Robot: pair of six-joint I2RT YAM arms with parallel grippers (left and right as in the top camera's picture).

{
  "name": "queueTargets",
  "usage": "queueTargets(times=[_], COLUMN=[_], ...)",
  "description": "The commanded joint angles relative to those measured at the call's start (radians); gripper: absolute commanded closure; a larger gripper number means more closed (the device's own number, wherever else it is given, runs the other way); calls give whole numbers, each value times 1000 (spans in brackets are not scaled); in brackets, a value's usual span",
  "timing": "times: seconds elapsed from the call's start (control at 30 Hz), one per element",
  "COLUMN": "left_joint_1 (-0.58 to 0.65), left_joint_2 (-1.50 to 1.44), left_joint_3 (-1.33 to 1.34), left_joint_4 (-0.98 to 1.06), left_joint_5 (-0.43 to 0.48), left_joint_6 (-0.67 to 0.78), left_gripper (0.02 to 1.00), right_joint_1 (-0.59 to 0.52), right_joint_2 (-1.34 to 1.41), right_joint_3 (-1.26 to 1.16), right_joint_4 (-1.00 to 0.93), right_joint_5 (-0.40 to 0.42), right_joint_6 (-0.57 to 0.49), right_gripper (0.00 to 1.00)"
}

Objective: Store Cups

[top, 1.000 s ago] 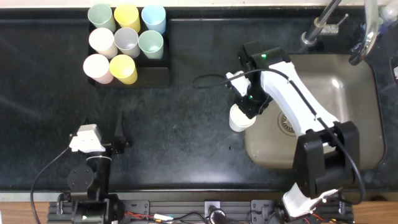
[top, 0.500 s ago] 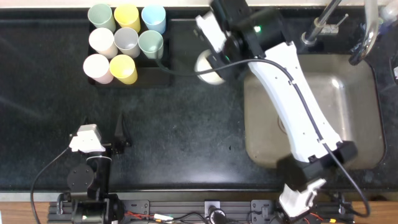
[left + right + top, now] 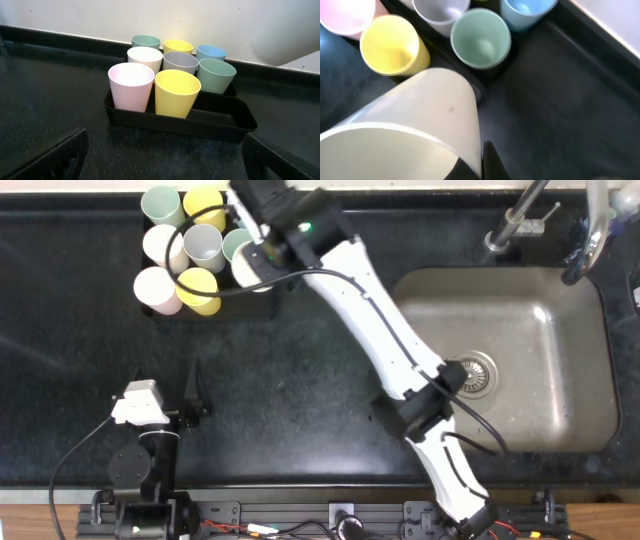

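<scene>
Right hand with cream cup, from sink to tray

In the top view's upper left, the right arm hid the blue cup and half the green cup.

The right gripper, clamped on the cream plastic cup, was at the left rim of the steel sink a second ago. It swung up toward the back wall, then left across the dark counter, and now hangs over the right front corner of the black plastic tray, just beside the pale green cup. The white arm now stretches diagonally, and the sink's drain, earlier partly hidden beneath it, shows
</scene>
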Motion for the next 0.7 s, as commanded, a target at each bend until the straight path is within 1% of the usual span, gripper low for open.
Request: queueTargets(times=[0.03, 0.43, 0.6, 0.7], left_joint_1=[5, 5, 5, 5], left_joint_2=[-10, -10, -10, -10], left_joint_3=[-4, -3, -4, -4], left_joint_4=[-1, -1, -1, -1], left_joint_5=[3, 3, 3, 3], left_joint_6=[25, 25, 25, 25], left_gripper=[18, 18, 18, 18], right_joint_1=[-2, 5, 5, 5], right_joint_2=[18, 125, 136, 139], right_joint_3=[30, 27, 27, 20], right_joint_4=[35, 46, 45, 45], right_joint_5=[-15, -13, -42, -64], right_joint_6=[45, 10, 3, -29], right_gripper=[958, 958, 956, 958])
